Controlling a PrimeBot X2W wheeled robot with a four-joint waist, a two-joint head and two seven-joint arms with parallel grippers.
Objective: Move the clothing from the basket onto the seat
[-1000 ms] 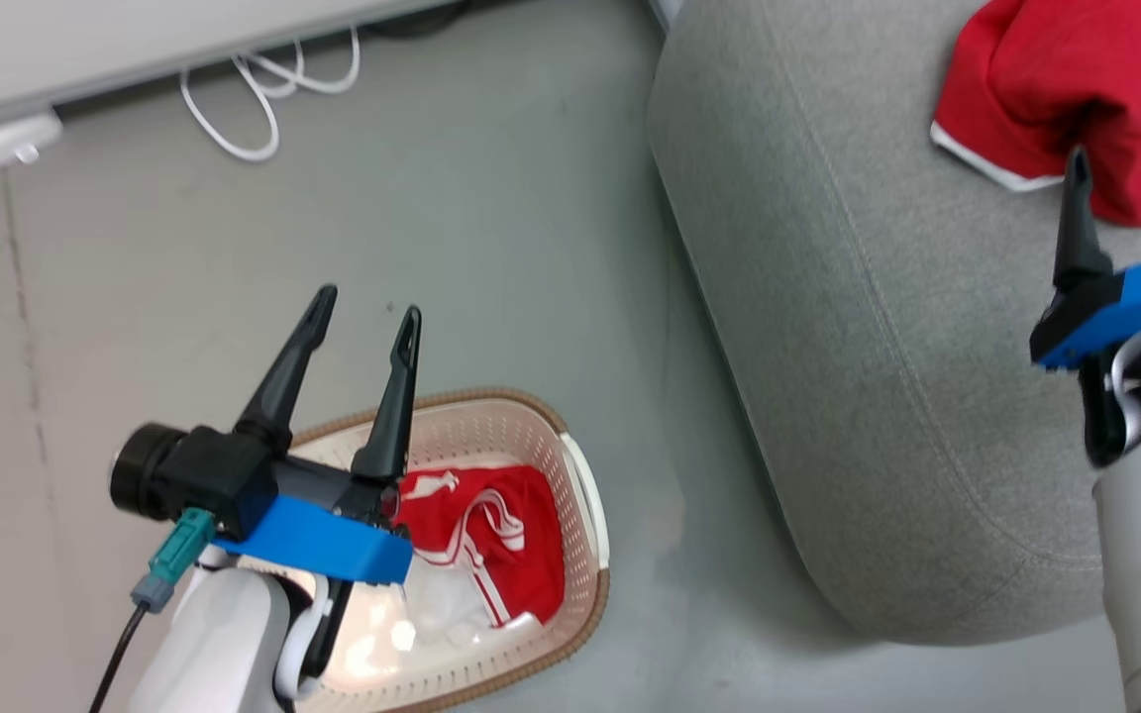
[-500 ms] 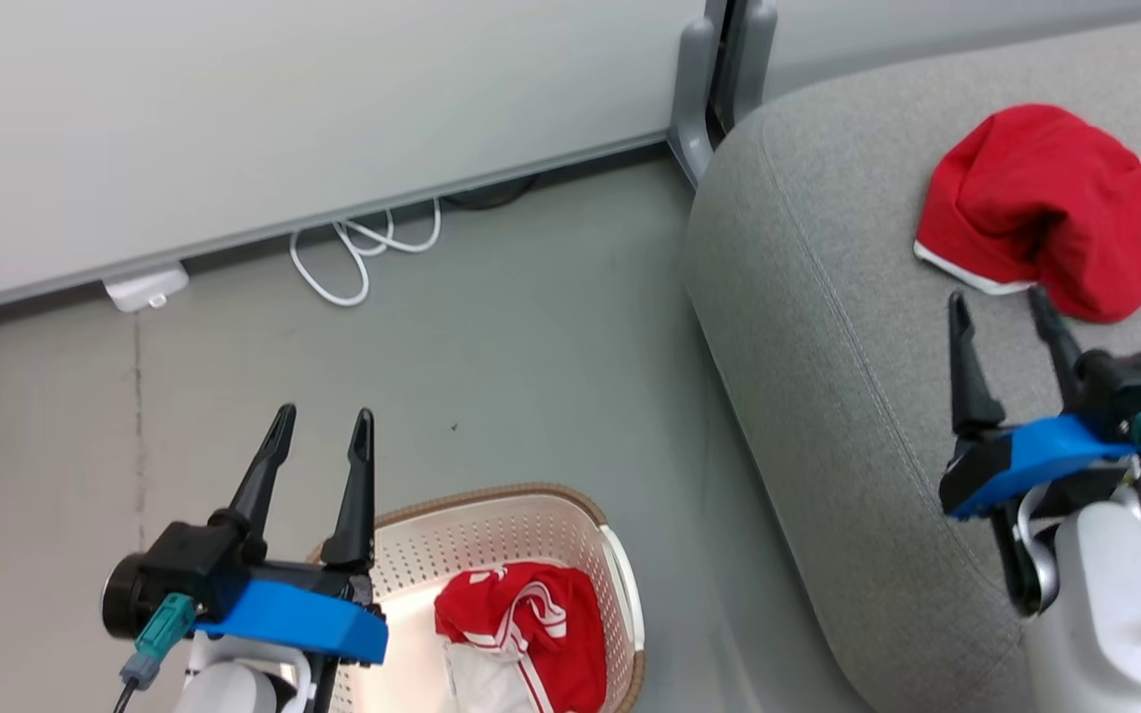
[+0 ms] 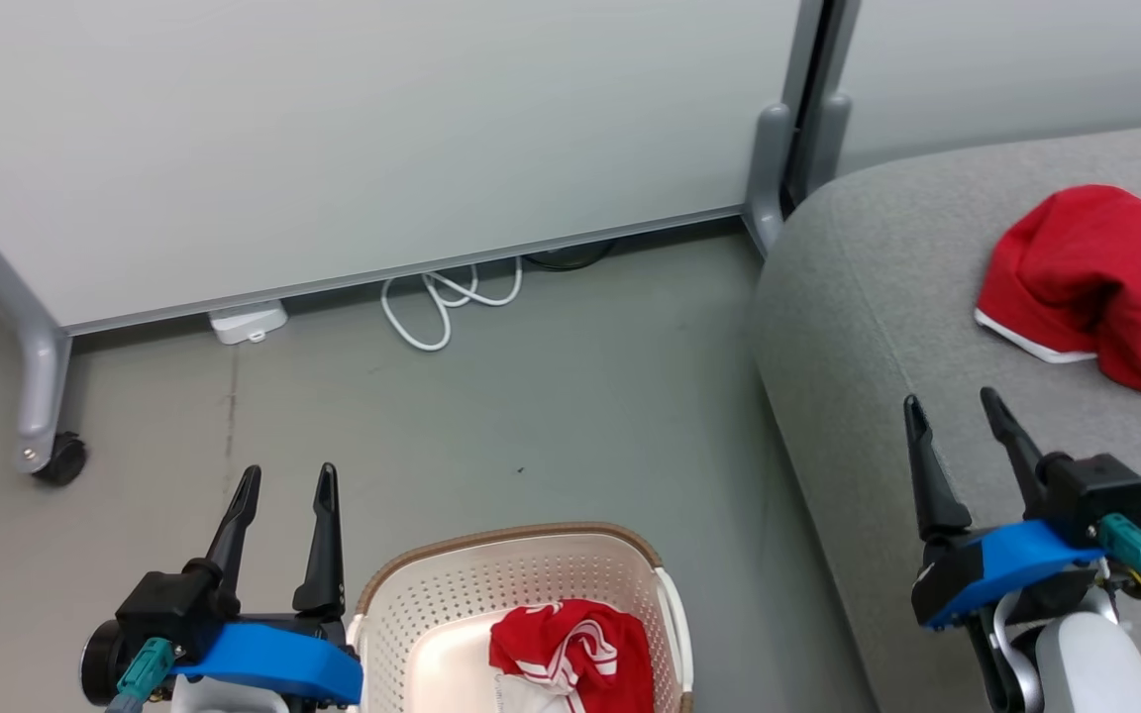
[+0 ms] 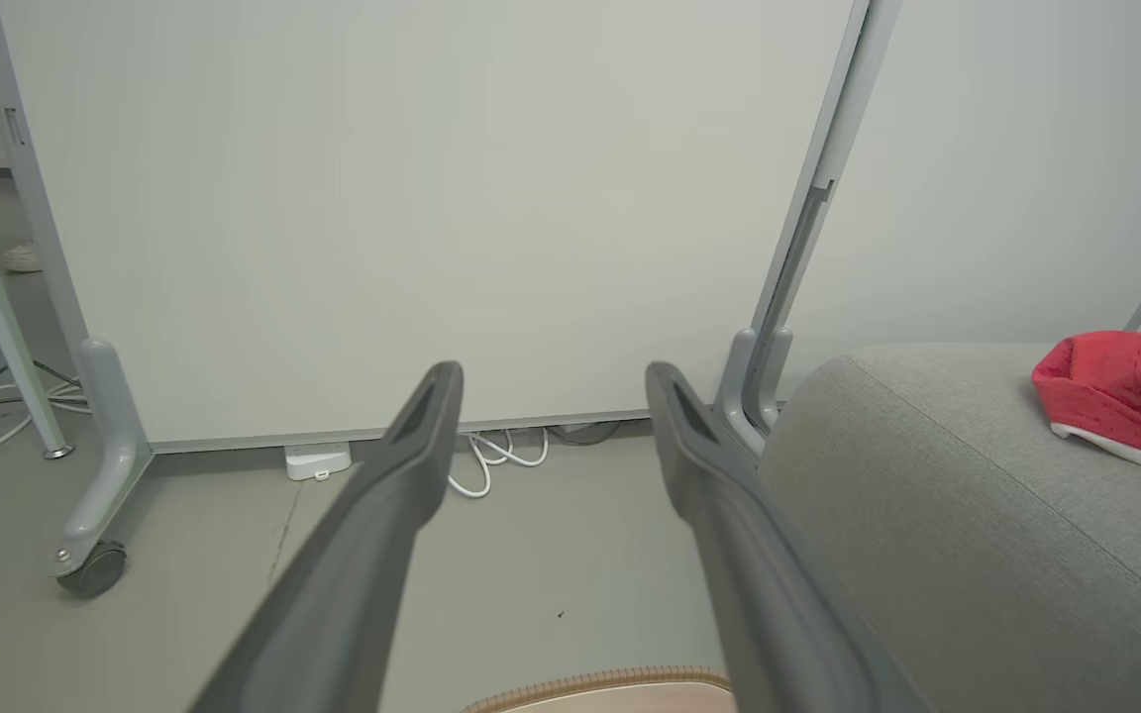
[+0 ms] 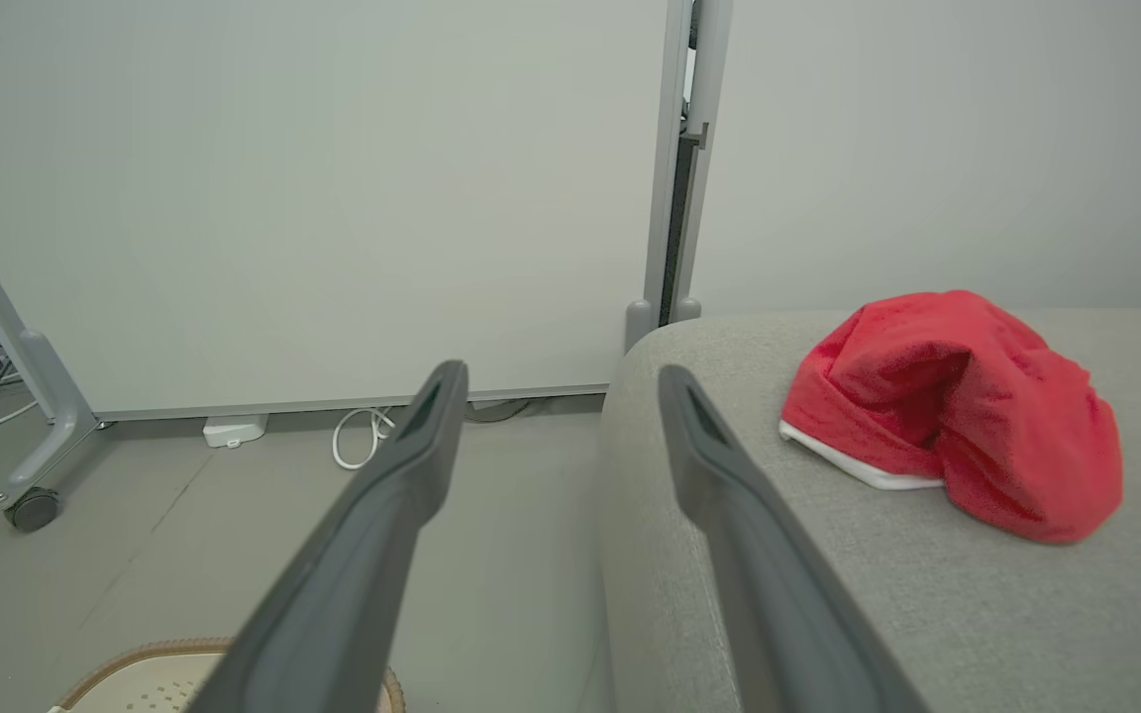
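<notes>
both grippers are empty. left gripper (image 3: pixel 289 469) has its jaws spread with nothing between them. right gripper (image 3: pixel 950 398) is the same, fingers apart over the left side of the seat (image 3: pixel 858 327). a red striped garment (image 3: pixel 570 649) sits bunched in the basket (image 3: pixel 511 536) toward its right wall, partly cut off by the bottom edge of the head view. the other red garment (image 3: pixel 1095 282) already lies on the seat, up and right of the right gripper, near it but not touching.

key relation: the red striped garment lies right of the left gripper and lower in the head view than its fingertips, so it's closer to the robot's body than the tips. left arm is clearly nearer. right gripper is well apart from the basket, across a strip of floor (image 3: pixel 551 396). my guess is the next move needs the left gripper to swing right and tip down into the basket. the garment is a crumpled heap with no clear long axis, and white stripes loop across its top.

materials: basket is cream plastic with perforated walls, a brown woven-look rim and a rounded shape. both garments are soft and floppy with white trim, and should bunch under a pinch. seat is grey woven upholstery with a rounded corner and a stitched seam. floor is smooth grey, with a white cable (image 3: pixel 442 307) coiled below a pale panel (image 3: pixel 382 129).
</notes>
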